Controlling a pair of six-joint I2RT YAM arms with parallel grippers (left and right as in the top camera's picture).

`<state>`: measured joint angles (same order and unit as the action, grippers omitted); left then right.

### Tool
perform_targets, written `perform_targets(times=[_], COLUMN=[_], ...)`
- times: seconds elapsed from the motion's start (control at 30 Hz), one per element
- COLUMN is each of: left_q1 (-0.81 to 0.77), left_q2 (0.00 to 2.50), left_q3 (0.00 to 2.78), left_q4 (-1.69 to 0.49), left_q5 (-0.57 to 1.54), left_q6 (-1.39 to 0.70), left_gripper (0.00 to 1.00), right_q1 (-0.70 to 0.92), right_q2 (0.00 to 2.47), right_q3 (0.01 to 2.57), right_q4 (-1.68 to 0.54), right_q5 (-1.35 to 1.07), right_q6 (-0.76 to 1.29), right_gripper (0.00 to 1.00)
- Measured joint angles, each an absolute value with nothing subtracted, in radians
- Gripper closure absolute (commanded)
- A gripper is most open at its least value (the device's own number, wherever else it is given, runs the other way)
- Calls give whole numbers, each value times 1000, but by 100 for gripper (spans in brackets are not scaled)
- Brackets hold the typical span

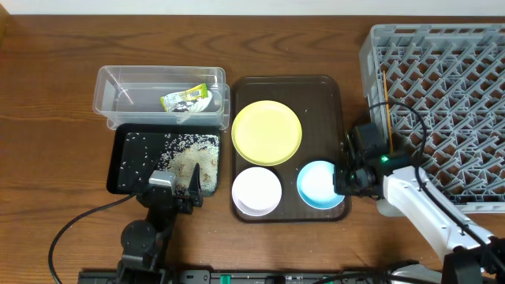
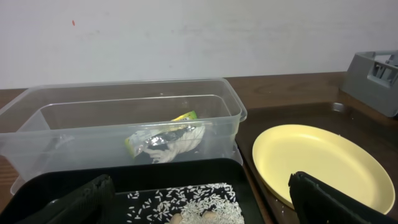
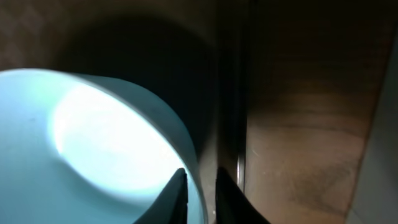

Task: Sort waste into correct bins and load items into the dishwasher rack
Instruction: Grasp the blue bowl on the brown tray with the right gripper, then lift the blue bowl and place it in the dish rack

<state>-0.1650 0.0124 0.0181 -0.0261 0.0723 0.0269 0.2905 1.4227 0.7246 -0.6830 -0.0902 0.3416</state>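
The green-and-yellow wrapper (image 1: 186, 99) lies in the clear tub (image 1: 110, 87); it also shows in the left wrist view (image 2: 163, 140). Rice grains (image 1: 185, 154) lie in the black tray (image 1: 118, 177). The yellow plate (image 1: 267, 132), white bowl (image 1: 256, 189) and light blue bowl (image 1: 317, 183) sit on the brown serving tray (image 1: 331, 91). My right gripper (image 1: 345, 180) is closing on the blue bowl's right rim (image 3: 93, 137), one finger inside and one outside (image 3: 200, 186). My left gripper (image 1: 180, 192) is open and empty over the black tray's near edge (image 2: 205, 199). Chopsticks (image 1: 386, 102) lie in the grey rack (image 1: 450, 95). The white cup is not seen.
The rack stands at the right, close behind my right arm. The clear tub's wall (image 2: 124, 124) rises just beyond the black tray (image 2: 155, 177), and the yellow plate (image 2: 311, 155) is to its right. A black cable runs over the rack's left part.
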Motion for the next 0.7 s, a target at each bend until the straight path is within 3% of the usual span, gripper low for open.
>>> perform_targets(times=[0.07,0.4,0.7], left_q1=[-165,-165,-165], left_q2=[12,12,12], left_q3=[18,18,18], left_q4=[-26,-26,-26], left_q5=[72,72,72], left_q6=[27,27,27], left_gripper=[9,9,9], right_q1=[290,290,290], right_q2=[1423,1390,1148], right_q3=[722,791,1078], right_q4=[-654,-739,-843], right_q5=[-93,-76,366], right_q6=[349,356,356], right_gripper=[99,99,99])
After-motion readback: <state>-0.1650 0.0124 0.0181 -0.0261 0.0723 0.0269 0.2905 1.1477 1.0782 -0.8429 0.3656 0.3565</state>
